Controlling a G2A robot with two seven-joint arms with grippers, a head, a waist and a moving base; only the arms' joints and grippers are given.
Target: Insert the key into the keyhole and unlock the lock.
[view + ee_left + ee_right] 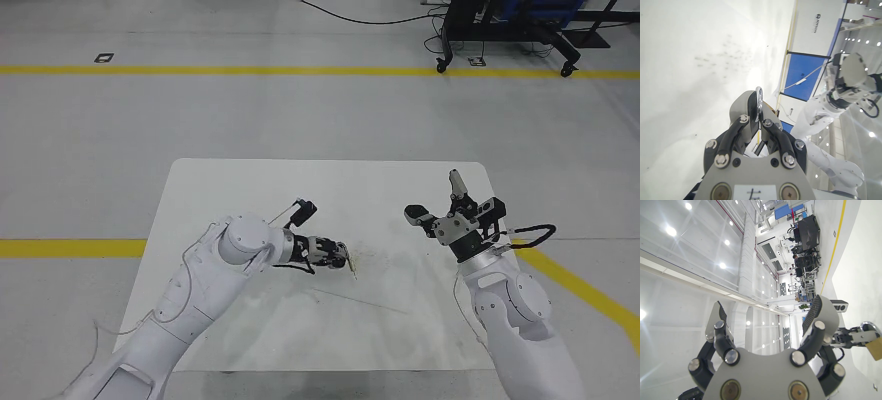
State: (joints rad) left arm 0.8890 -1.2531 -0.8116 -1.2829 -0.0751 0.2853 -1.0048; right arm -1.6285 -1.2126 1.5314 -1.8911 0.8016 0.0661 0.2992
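A brass padlock with a silver shackle is held just above the middle of the white table. My left gripper is shut on it. In the left wrist view the shackle sits pinched between the pads of the left gripper, with the brass body behind one finger. My right gripper is raised over the table's right part, open, with nothing between its fingers. From the right wrist view the right gripper points out into the room, and the padlock shows off to the side.
Scuff marks lie on the table beside the padlock. Yellow floor lines run behind and beside the table. A dark wheeled cart stands far back on the right.
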